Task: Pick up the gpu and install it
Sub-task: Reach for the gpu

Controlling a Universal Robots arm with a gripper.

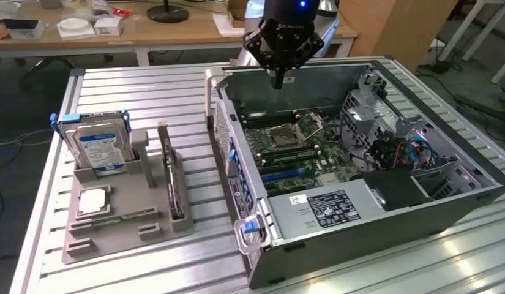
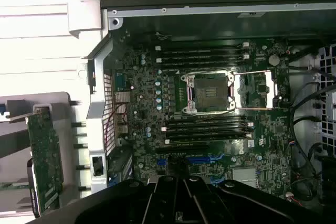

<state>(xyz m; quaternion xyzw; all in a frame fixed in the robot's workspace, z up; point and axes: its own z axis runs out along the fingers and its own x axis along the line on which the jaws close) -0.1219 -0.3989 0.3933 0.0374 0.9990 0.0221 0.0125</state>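
Looking at the exterior view, I see the hand (image 1: pixel 278 84) hanging over the open computer case (image 1: pixel 374 223), its fingers pressed together and pinching nothing. Its tip sits above the motherboard (image 1: pixel 305 160), near its open CPU socket (image 1: pixel 281 136). The gpu (image 1: pixel 172 180) is well apart from the hand, out on the slatted worktop (image 1: pixel 138 86) to the exterior view's left of the case. It stands on its long edge in a slot of the grey holder (image 1: pixel 125 236), on the side nearest the case. A hard drive (image 1: pixel 100 147) with a blue-white label stands upright in the same holder, further toward the exterior view's left. In the wrist view the card's green face shows beside the case wall.
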